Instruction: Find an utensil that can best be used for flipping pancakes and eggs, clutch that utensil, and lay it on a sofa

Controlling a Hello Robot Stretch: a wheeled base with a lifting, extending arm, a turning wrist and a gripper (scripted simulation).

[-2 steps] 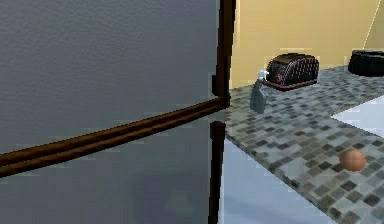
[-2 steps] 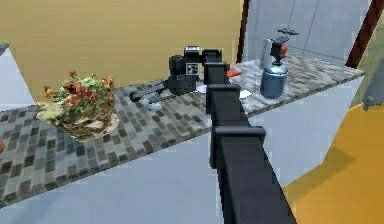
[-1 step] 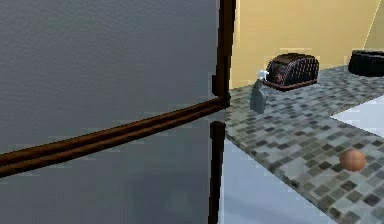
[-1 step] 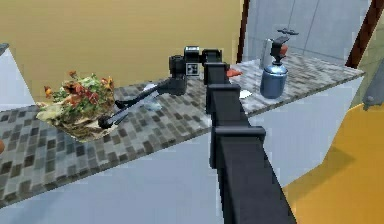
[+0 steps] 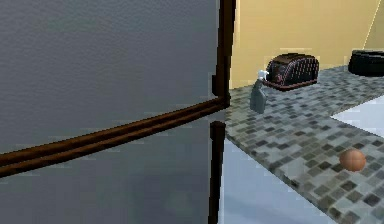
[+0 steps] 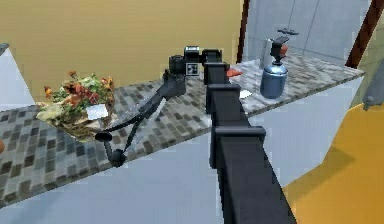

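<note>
The end effector (image 6: 113, 143) hangs at the far end of the arm (image 6: 232, 140), with its two thin fingers pointing down toward the mottled stone table (image 6: 40, 165). Whether the fingers are apart or together I cannot tell. The table and its things lie behind them, so I also cannot tell whether it holds anything. Near the fingertips lies a small pale thing (image 6: 97, 113), and beside it a leafy bunch with orange and red bits (image 6: 72, 95). I cannot recognise a spatula with certainty; the pale thing is the only candidate near the fingers, and that is a guess. The first risk, in my judgement, is a wrong grasp: the fingers may take a leaf or nothing, because the height of the tips above the table is not readable. A second risk is that a low sweep pushes the pale thing under the leaves. On the arm's other side stand a small red thing (image 6: 233, 72) and a grey bottle (image 6: 273, 72), near the grey fridge (image 6: 300, 25). If the base turns with the arm extended, the arm could knock the bottle over. In the forward view, a toaster (image 5: 292, 70) and a brown round thing (image 5: 351, 159) rest on the table, and a bump could make the round one roll.
</note>
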